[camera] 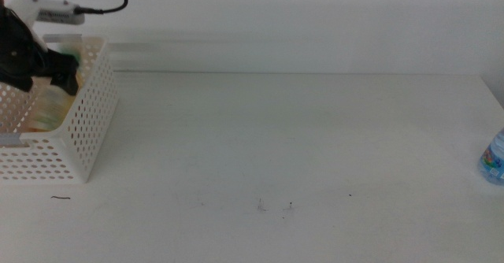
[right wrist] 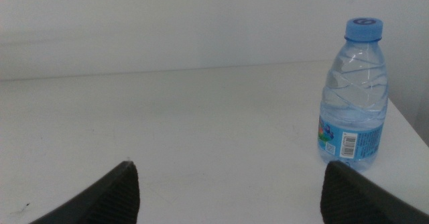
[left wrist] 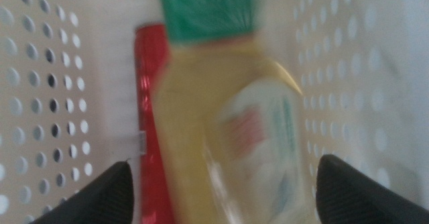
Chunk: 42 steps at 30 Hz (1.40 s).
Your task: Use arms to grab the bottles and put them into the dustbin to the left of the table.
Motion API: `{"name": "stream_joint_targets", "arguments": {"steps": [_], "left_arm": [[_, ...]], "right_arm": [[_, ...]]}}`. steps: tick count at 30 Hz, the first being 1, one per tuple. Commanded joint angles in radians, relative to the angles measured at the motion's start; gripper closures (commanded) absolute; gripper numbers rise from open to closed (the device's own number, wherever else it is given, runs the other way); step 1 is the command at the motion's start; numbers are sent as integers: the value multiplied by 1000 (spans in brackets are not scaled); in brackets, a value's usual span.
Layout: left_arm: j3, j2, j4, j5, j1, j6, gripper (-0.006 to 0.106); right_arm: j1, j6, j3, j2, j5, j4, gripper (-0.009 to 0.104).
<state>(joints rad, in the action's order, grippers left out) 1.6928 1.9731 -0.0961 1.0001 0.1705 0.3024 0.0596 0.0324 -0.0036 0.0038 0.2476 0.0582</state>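
At about ten o'clock in the middle view, the left gripper point(camera: 67, 80) hangs inside the open top of the dustbin point(camera: 87, 129), which sits at the table's point(camera: 299, 153) left end. The left wrist view shows its jaws spread wide, one on each side of the yellow bottle point(left wrist: 234, 137), touching neither side of it. That bottle is blurred, so whether it is falling or already lying in the bin is hard to say. Just beside it, partly hidden behind it, is the red can point(left wrist: 151, 103), with the bin's perforated walls on both sides.

The water bottle point(right wrist: 354, 96) stands upright on the table near its right edge, at about three o'clock in the middle view. The right gripper point(right wrist: 228, 190) faces it with jaws wide apart, holding nothing, well short of the bottle.
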Motion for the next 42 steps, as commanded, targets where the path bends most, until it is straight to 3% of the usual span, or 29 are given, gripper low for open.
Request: {"name": "stream_joint_targets", "arguments": {"steps": [1,8,15,21,34,42], "left_arm": [[15,-19,3,-14,0,0,7],[16,-106,-23,-2,-1,0,7],[14,-273,-201,62,-11,83,7],[2,-391,-288,124,-107,198,7],[-653,-944,-488,-418,-403,483,7],[-812,-1128,-555,-420,-423,483,7]], "right_arm": [[0,-3,4,-4,-9,-10,8],[0,-3,4,-4,-9,-10,8],[0,-3,4,-4,-9,-10,8],[0,-3,4,-4,-9,-10,8],[0,-3,4,-4,-9,-10,8],[0,-3,4,-4,-9,-10,8]]}}
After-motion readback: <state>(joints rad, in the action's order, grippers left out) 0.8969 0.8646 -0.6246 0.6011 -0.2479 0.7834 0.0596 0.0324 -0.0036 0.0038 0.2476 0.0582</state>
